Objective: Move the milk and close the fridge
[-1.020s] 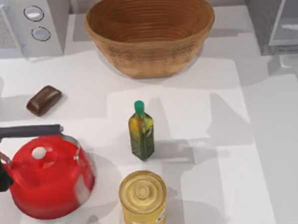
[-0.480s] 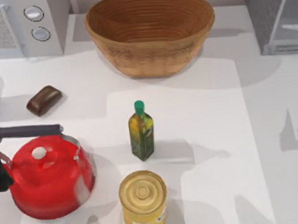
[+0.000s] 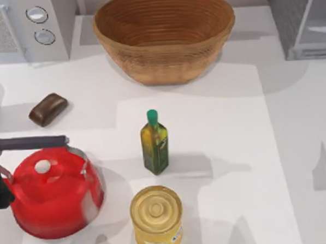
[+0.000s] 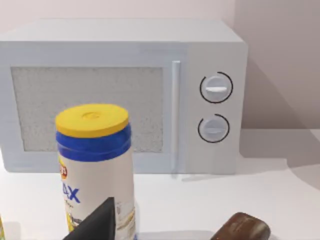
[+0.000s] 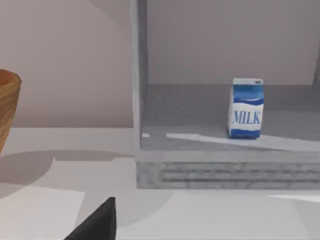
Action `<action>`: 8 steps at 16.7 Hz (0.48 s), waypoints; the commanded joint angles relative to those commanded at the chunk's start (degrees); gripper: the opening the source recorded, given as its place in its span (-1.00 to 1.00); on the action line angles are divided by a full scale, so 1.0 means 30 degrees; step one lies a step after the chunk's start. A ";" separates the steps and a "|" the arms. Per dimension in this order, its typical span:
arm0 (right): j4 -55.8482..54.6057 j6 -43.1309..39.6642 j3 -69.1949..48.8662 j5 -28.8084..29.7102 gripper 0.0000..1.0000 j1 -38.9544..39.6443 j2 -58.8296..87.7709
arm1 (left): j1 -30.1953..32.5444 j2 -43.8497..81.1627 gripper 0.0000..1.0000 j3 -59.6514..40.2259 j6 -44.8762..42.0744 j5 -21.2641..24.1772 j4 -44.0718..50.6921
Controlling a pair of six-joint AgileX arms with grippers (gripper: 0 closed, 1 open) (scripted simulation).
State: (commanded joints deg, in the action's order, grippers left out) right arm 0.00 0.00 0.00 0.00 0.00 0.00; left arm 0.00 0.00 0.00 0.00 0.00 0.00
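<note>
Standing upright inside fridge (image 5: 210, 150), on its grey floor: milk (image 5: 246, 108). Fridge at table's far right corner, door open. Right gripper faces it from well back; finger spread cannot tell. Left arm parked near kettle (image 3: 52, 196).

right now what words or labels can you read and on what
"MILK": blue letters on the milk, standing inside the open fridge.
"AX": end of a cut-off word on the yellow-lidded canister; its small red logo is unreadable.
Yellow can label: too small to read.
</note>
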 joint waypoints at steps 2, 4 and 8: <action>0.0000 0.0000 0.0000 0.0000 1.00 0.0000 0.0000 | 0.0000 0.0000 1.00 0.0000 0.0000 0.0000 0.0000; -0.0031 0.0000 -0.0041 -0.0019 1.00 -0.0052 0.0076 | 0.0000 0.0000 1.00 0.0000 0.0000 0.0000 0.0000; 0.1236 -0.0010 -0.0955 -0.0014 1.00 -0.0045 -0.1007 | 0.0000 0.0000 1.00 0.0000 0.0000 0.0000 0.0000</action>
State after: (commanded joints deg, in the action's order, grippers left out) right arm 3.71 -0.03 -2.86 -0.04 -0.13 -3.02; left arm 0.00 0.00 0.00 0.00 0.00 0.00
